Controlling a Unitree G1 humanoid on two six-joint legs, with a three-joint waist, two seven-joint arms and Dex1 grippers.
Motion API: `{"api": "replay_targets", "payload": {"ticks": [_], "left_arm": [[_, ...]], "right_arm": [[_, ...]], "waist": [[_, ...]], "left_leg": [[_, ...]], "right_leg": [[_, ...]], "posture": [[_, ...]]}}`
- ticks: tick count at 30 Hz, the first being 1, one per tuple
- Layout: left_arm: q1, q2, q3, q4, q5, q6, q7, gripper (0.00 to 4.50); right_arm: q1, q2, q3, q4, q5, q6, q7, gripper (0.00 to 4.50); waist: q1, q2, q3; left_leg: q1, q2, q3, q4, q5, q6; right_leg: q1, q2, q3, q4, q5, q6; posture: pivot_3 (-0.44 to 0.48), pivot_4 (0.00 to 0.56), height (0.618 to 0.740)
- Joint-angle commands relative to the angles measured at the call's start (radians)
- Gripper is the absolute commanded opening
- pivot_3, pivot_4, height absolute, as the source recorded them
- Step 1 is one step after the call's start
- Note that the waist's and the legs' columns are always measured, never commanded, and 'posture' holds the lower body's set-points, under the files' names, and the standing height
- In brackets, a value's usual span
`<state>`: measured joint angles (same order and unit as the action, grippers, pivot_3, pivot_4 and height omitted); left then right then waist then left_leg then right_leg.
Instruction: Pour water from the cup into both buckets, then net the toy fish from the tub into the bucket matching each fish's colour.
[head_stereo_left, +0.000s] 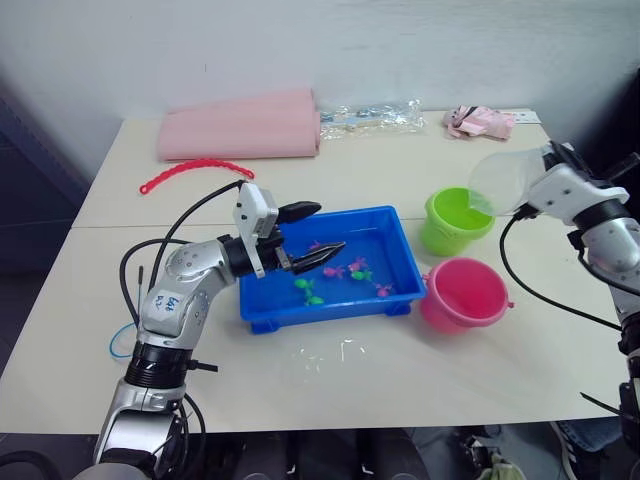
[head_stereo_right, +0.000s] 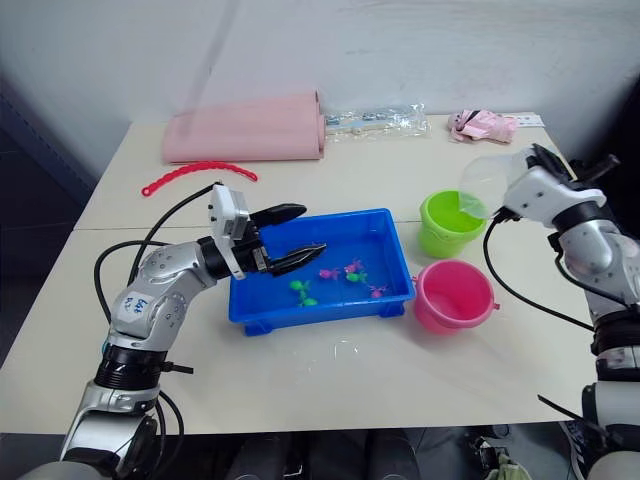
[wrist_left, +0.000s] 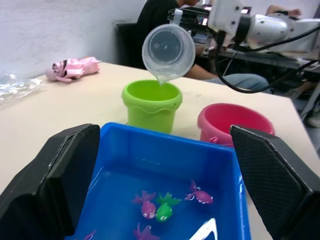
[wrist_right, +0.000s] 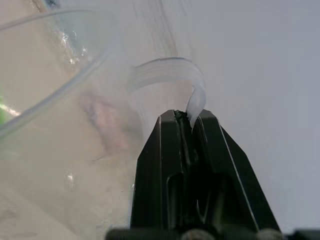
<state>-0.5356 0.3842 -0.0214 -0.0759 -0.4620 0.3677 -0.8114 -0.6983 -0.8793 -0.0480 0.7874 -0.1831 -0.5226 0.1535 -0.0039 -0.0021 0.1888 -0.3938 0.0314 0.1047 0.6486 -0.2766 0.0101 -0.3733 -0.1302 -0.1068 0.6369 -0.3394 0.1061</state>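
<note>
While the cup (wrist_left: 168, 52) is tipped over the green bucket (head_stereo_left: 455, 220) near the table's right edge, its handle is pinched in the closed right hand (wrist_right: 188, 120). The lip should be kept above the bucket's centre and tilted slowly. The pink bucket (head_stereo_left: 463, 293) awaits alongside. The left hand (head_stereo_left: 308, 236) hovers agape, empty, over the tub (head_stereo_left: 322, 312).

Beige table (head_stereo_left: 400, 375): blue tub (head_stereo_left: 385, 297), green bucket (head_stereo_left: 452, 222), pink bucket (head_stereo_left: 462, 294), pink roll (head_stereo_left: 240, 127), red chain (head_stereo_left: 193, 170).
</note>
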Motion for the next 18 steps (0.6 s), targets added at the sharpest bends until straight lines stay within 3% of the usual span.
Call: {"api": "replay_targets", "payload": {"ticks": [1, 3, 6, 9, 13, 18], "left_arm": [[-0.015, 0.035, 0.04, -0.039, -0.06, -0.014, -0.081, 4.5], [-0.017, 0.041, 0.044, -0.042, -0.091, -0.041, -0.15, 4.5], [-0.012, 0.063, 0.029, -0.052, -0.102, -0.06, -0.235, 4.5], [0.0, 0.09, -0.006, -0.108, -0.122, -0.02, -0.294, 4.5], [0.011, 0.094, -0.02, -0.148, -0.143, 0.021, -0.295, 4.5], [0.022, 0.089, -0.017, -0.151, -0.148, 0.038, -0.282, 4.5]], "right_arm": [[0.06, 0.031, -0.234, -0.065, 0.394, 0.253, 0.265, 0.03], [0.12, 0.046, -0.322, -0.129, 0.511, 0.377, 0.323, 0.03], [0.212, 0.05, -0.403, -0.193, 0.558, 0.504, 0.283, 0.03], [0.329, 0.136, -0.535, -0.259, 0.678, 0.684, 0.174, 0.03], [0.416, 0.226, -0.575, -0.285, 0.678, 0.659, 0.129, 0.03], [0.411, 0.301, -0.569, -0.211, 0.656, 0.552, 0.132, 0.03]], "waist": [[0.002, -0.001, 0.0], [0.008, 0.0, 0.0], [0.008, 0.0, 0.0], [0.006, -0.001, 0.0], [0.005, -0.001, 0.0], [-0.014, 0.0, 0.0]], "left_leg": [[0.0, 0.0, 0.0, 0.0, 0.0, 0.0], [0.0, 0.0, -0.002, 0.0, 0.0, 0.001], [-0.001, -0.001, -0.002, 0.001, -0.001, 0.002], [-0.002, -0.001, -0.002, 0.001, -0.001, 0.002], [-0.001, -0.001, -0.002, 0.001, -0.001, 0.002], [0.003, -0.001, 0.004, 0.0, -0.001, 0.002]], "right_leg": [[0.0, 0.0, 0.0, 0.0, 0.0, 0.0], [0.001, -0.001, -0.002, 0.0, 0.0, 0.0], [0.001, -0.001, -0.002, 0.0, 0.0, 0.0], [0.001, -0.001, -0.002, 0.0, 0.0, 0.001], [0.001, -0.001, -0.002, -0.001, 0.0, 0.001], [0.001, -0.001, 0.004, 0.002, 0.0, 0.001]], "posture": [[0.0, 0.15, 0.74], [0.0, 0.15, 0.74], [0.0, 0.15, 0.74], [0.0, 0.15, 0.74], [0.0, 0.15, 0.74], [0.0, 0.15, 0.74]]}}
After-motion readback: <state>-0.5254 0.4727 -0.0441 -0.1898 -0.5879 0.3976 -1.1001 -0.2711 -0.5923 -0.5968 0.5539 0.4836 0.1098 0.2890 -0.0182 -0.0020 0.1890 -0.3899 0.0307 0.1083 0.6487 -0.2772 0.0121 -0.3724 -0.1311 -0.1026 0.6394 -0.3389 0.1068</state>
